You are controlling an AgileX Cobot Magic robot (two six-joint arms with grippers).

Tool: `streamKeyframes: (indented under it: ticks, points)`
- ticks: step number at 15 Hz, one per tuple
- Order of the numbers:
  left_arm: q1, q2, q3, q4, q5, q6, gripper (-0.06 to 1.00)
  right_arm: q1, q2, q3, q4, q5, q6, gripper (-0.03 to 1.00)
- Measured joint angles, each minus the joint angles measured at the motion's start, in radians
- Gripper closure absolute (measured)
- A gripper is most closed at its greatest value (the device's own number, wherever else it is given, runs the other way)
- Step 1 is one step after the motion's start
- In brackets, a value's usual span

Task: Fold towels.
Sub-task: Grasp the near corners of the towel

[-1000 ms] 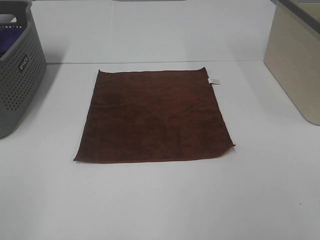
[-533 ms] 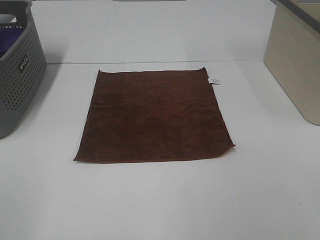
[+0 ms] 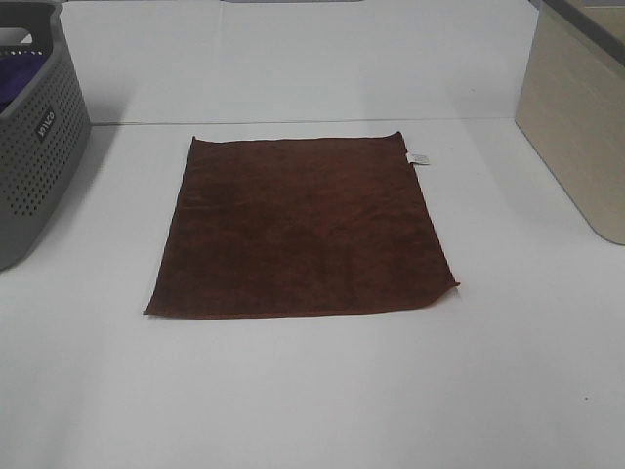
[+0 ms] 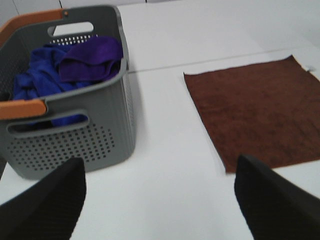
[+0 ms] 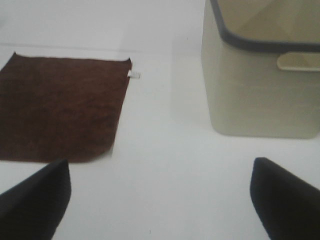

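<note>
A dark reddish-brown towel [image 3: 303, 230] lies spread flat and square in the middle of the white table, with a small white tag [image 3: 418, 158] at its far right corner. The towel [image 4: 260, 112] shows beside the basket in the left wrist view, and the towel [image 5: 60, 107] with its tag [image 5: 134, 75] shows in the right wrist view. Neither arm appears in the exterior high view. My left gripper [image 4: 160, 200] is open over bare table, short of the towel's near left corner. My right gripper [image 5: 160, 195] is open too, to the right of the towel.
A grey perforated basket [image 3: 39, 166] with orange handles stands at the left edge; it holds blue and purple cloths [image 4: 70, 70]. A beige bin [image 3: 576, 137] with a dark rim stands at the right edge, close to my right gripper.
</note>
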Motion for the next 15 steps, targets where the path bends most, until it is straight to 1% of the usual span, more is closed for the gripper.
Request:
streamKeyframes:
  ticks: [2, 3, 4, 5, 6, 7, 8, 10, 12, 13, 14, 15]
  points:
    - [0.000, 0.124, -0.001, -0.025, -0.187, 0.000, 0.19, 0.000, 0.080, -0.001, 0.018, -0.132, 0.014, 0.05]
    - [0.000, 0.202, -0.004, -0.055, -0.298, 0.000, 0.19, 0.000, 0.143, -0.001, 0.026, -0.209, 0.030, 0.06]
    - [0.000, 0.277, -0.012, -0.086, -0.386, 0.000, 0.19, 0.000, 0.213, -0.001, 0.042, -0.264, 0.035, 0.07]
    - [0.000, 0.352, -0.023, -0.120, -0.439, 0.000, 0.19, 0.000, 0.291, -0.016, 0.062, -0.300, 0.035, 0.08]
    - [0.000, 0.440, -0.035, -0.152, -0.464, 0.000, 0.19, 0.000, 0.365, -0.038, 0.078, -0.319, 0.036, 0.10]
    - [0.000, 0.608, -0.053, -0.225, -0.477, 0.000, 0.19, 0.000, 0.526, -0.103, 0.112, -0.327, 0.036, 0.12]
    - [0.000, 0.687, -0.055, -0.260, -0.477, 0.000, 0.19, 0.000, 0.613, -0.139, 0.134, -0.327, 0.036, 0.13]
    - [0.000, 0.851, -0.055, -0.311, -0.477, 0.000, 0.19, 0.000, 0.767, -0.195, 0.200, -0.307, 0.036, 0.17]
    - [0.000, 0.956, -0.057, -0.332, -0.473, 0.000, 0.19, 0.000, 0.927, -0.220, 0.263, -0.259, 0.021, 0.20]
    - [0.000, 1.047, -0.070, -0.352, -0.466, 0.000, 0.19, 0.000, 1.004, -0.222, 0.308, -0.247, -0.014, 0.21]
    - [0.000, 1.074, -0.074, -0.363, -0.460, 0.000, 0.19, 0.000, 1.069, -0.222, 0.356, -0.236, -0.068, 0.21]
    - [0.000, 1.116, -0.082, -0.388, -0.448, 0.000, 0.19, 0.000, 1.095, -0.222, 0.387, -0.236, -0.099, 0.21]
